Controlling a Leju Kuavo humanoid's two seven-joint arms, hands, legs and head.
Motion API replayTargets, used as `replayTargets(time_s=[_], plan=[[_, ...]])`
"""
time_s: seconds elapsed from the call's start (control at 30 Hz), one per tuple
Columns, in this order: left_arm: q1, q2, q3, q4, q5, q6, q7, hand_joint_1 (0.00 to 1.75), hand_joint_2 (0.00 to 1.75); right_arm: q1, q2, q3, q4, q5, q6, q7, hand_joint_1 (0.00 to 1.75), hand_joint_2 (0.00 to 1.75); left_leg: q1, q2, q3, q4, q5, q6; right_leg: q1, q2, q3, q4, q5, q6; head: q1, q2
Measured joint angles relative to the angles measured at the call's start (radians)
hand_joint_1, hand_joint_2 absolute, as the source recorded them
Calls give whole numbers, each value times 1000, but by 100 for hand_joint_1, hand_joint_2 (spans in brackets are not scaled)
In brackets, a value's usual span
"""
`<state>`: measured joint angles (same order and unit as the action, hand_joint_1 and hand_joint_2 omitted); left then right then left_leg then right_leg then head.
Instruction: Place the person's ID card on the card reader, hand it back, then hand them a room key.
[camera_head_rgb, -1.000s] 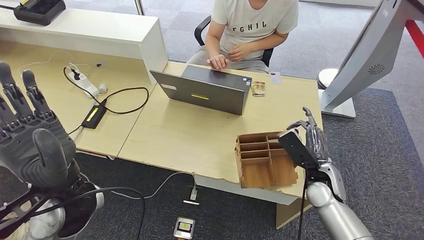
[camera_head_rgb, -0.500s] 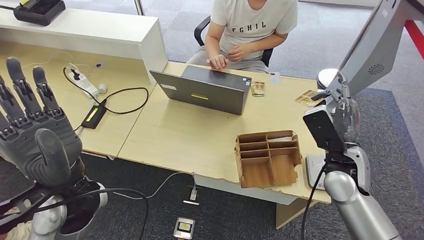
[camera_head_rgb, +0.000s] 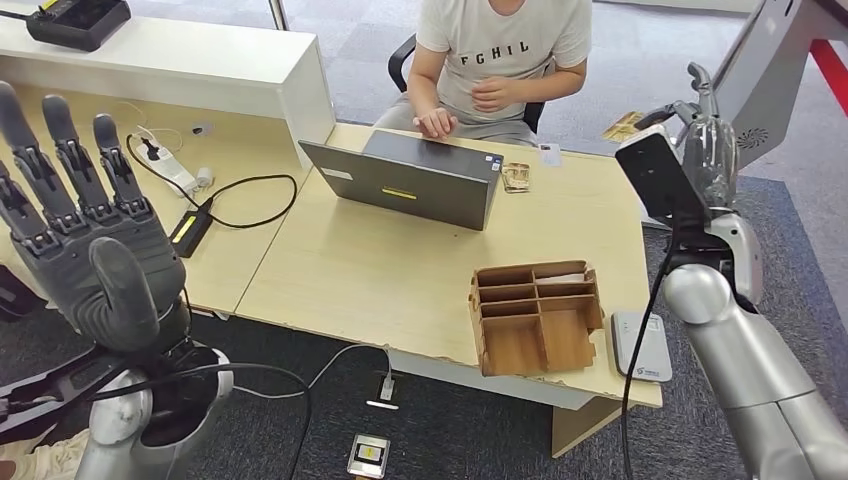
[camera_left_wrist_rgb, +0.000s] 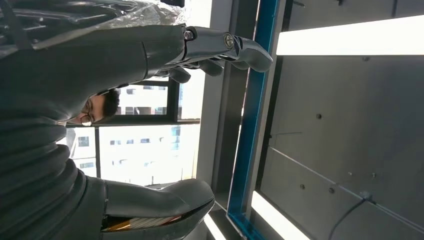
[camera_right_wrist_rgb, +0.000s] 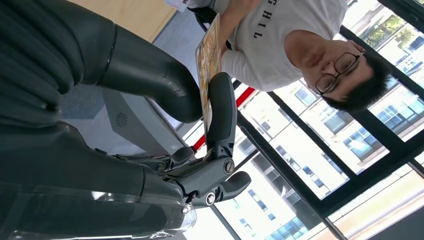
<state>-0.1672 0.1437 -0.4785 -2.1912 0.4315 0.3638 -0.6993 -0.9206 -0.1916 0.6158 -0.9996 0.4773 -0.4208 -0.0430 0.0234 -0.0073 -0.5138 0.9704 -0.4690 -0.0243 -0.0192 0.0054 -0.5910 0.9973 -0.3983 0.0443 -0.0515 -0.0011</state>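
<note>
My right hand (camera_head_rgb: 703, 150) is raised beyond the desk's right end, pinching a yellowish patterned room key card (camera_head_rgb: 622, 127) held out toward the seated person (camera_head_rgb: 500, 50). In the right wrist view the card (camera_right_wrist_rgb: 206, 62) stands edge-on between thumb and finger of that hand (camera_right_wrist_rgb: 125, 170). A white card reader (camera_head_rgb: 642, 345) lies at the desk's near right corner. A small white card (camera_head_rgb: 549, 154) and another patterned card (camera_head_rgb: 517, 177) lie by the laptop. My left hand (camera_head_rgb: 85, 235) is up at the left, fingers spread, holding nothing; it also appears in the left wrist view (camera_left_wrist_rgb: 75, 95).
A wooden compartment box (camera_head_rgb: 535, 315) sits beside the reader. A grey laptop (camera_head_rgb: 410, 180) stands open in front of the person, one of whose hands (camera_head_rgb: 437, 122) rests behind it. A power strip and cables (camera_head_rgb: 185, 180) lie on the left desk. A grey kiosk stand (camera_head_rgb: 740, 110) rises at the right.
My right arm has lifted from over the wooden box up and away toward the person, carrying the patterned card. The card reader has come into view. My left hand stayed about where it was.
</note>
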Motion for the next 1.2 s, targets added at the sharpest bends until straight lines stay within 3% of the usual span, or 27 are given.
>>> replayTargets(time_s=[0.37, 1.0, 1.03, 1.17, 1.2], plan=[[-13, -7, -2, 3, 6, 51, 0, 0, 175, -165, 111, 73, 304, 112, 9, 70, 175, 175, 0, 0, 0, 0, 0, 0, 0, -1, 0, 0, 0, 0, 0, 0], [-64, -30, -3, 29, 42, 26, 0, 0, 175, -193, 147, 132, 444, 214, 44, 125, 175, 175, 0, 0, 0, 0, 0, 0, 0, 0, 0, 0, 0, 0, 0, 0], [-64, -31, -3, 29, 42, 28, 0, 0, 175, -194, 150, 133, 447, 218, 47, 125, 169, 175, 0, 0, 0, 0, 0, 0, 0, 0, 0, 0, 0, 0, 0, 0], [-66, -33, -2, 29, 41, 35, 0, 0, 175, -198, 161, 139, 457, 231, 47, 126, 3, 175, 0, 0, 0, 0, 0, 0, 0, 0, 0, 0, 0, 0, 0, 0], [-66, -33, -2, 29, 41, 36, 0, 0, 175, -199, 163, 141, 459, 233, 47, 126, 0, 175, 0, 0, 0, 0, 0, 0, 0, 0, 0, 0, 0, 0, 0, 0]])
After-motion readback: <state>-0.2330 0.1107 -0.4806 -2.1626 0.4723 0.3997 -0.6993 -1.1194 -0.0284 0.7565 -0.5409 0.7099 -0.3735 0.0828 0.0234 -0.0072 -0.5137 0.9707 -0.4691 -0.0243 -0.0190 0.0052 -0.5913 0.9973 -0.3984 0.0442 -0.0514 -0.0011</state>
